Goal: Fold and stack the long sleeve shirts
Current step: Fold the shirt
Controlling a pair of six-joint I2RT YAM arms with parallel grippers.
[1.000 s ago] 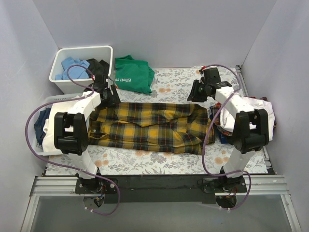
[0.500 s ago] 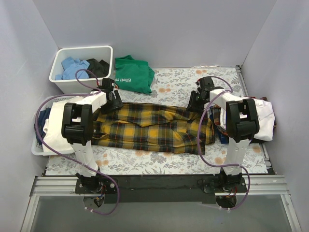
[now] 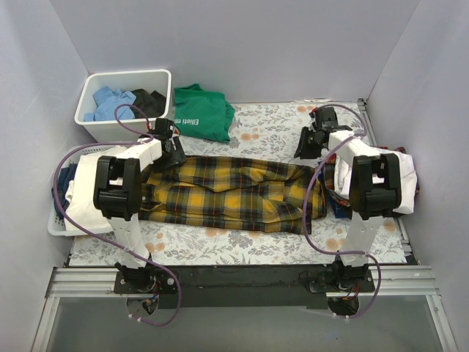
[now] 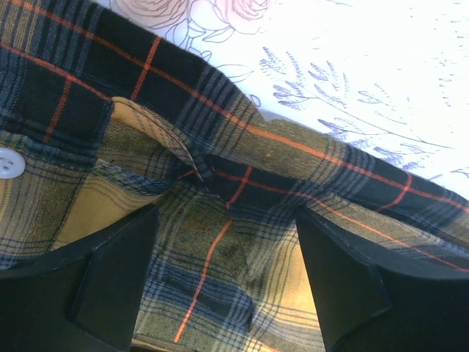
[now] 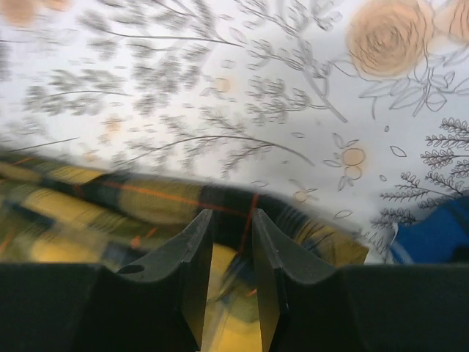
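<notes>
A counter (image 3: 271, 117) under a floral cloth carries a white bin (image 3: 132, 72) at its far left corner, which holds crumpled blue clothes (image 3: 110, 103) beside a black garment (image 3: 150, 101). Just to the right of the bin lies a green T-shirt (image 3: 201, 110) with white lettering, bunched up on the floral cloth. A white basket (image 3: 57, 229) sits at the left edge of the counter with a dark blue garment (image 3: 64, 180) in it, and a piece of bright blue cloth (image 5: 432, 238) lies at the right edge.

One plaid shirt (image 3: 234, 192), one green T-shirt (image 3: 201, 111), one white bin (image 3: 124, 72) (clothes inside)
</notes>
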